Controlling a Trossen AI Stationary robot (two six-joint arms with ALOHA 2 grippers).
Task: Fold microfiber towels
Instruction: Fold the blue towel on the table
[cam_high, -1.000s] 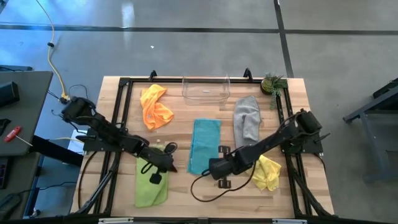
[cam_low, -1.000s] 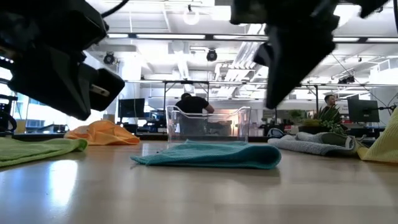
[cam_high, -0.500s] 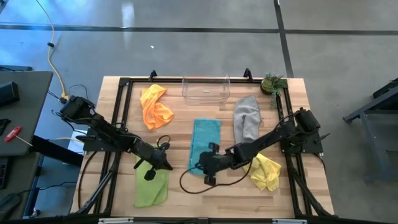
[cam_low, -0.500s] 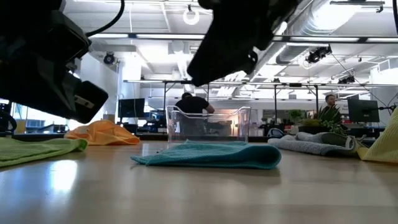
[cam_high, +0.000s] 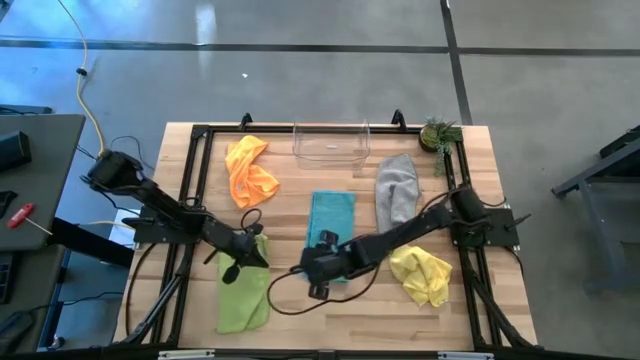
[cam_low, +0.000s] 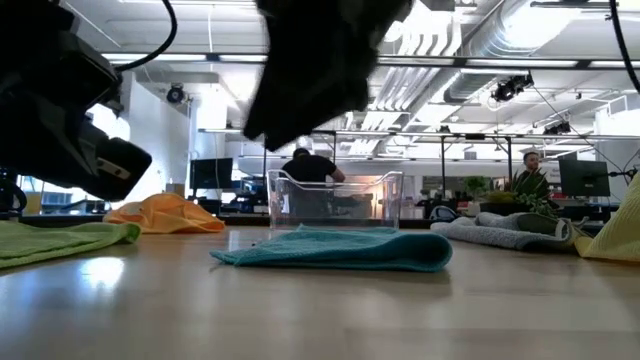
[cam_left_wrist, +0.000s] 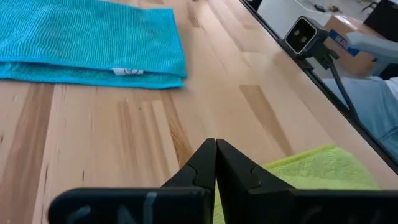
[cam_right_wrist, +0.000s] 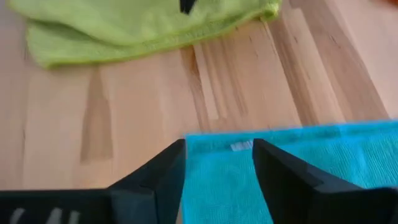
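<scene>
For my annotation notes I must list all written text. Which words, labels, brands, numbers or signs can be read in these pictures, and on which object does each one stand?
None can be read.
Teal towel: a small white tag is sewn at its edge, too small to read.
Cardboard box beyond the table: blue print, too blurred to read.
Lime green towel, clear plastic bin: no text visible.

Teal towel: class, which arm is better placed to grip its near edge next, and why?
Probably the right. Its gripper hangs over the teal towel's near edge, fingers open astride it. The left gripper is shut over the lime towel.
</scene>
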